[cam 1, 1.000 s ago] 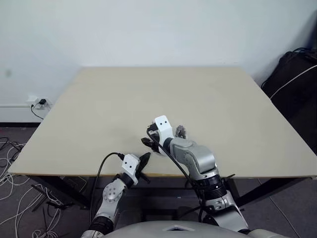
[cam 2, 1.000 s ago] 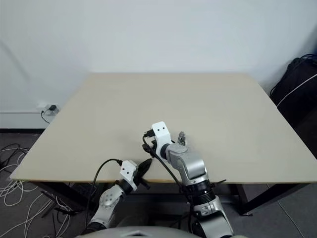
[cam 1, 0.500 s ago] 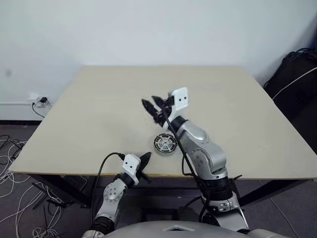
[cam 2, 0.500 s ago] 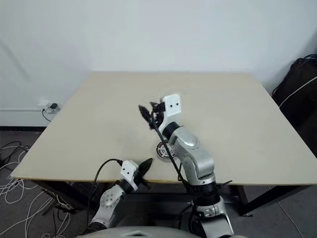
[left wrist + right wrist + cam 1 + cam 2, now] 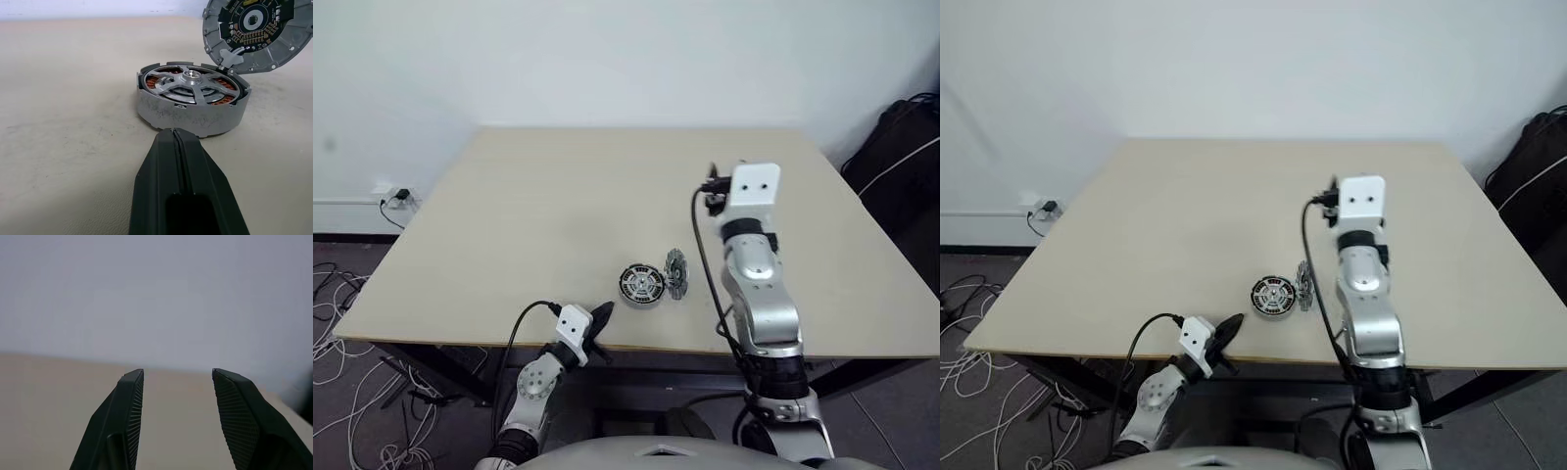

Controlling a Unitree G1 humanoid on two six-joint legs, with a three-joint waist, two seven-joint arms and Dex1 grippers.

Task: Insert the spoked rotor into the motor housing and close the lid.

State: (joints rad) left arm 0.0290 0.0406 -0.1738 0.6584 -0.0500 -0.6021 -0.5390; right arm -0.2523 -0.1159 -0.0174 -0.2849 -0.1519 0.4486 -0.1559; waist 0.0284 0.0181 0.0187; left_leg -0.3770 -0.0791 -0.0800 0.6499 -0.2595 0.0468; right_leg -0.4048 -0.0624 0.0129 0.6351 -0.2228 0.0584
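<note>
The motor housing lies flat near the table's front edge, copper windings showing inside its grey wall. The spoked rotor sits inside it, hub up. The lid stands on edge against the housing's right side, its dark-centred ribbed face towards the housing. My left gripper is shut and empty, level at the table's front edge, a short way before the housing. My right gripper is open and empty, raised well above the table right of the parts.
The beige table stands against a white wall. A dark bag with a white cable lies on the floor at the right. Cables and a wall socket are at the left.
My right arm rose from the housing and swung up and right, uncovering the housing and the lid standing beside it. The left gripper stayed put.
</note>
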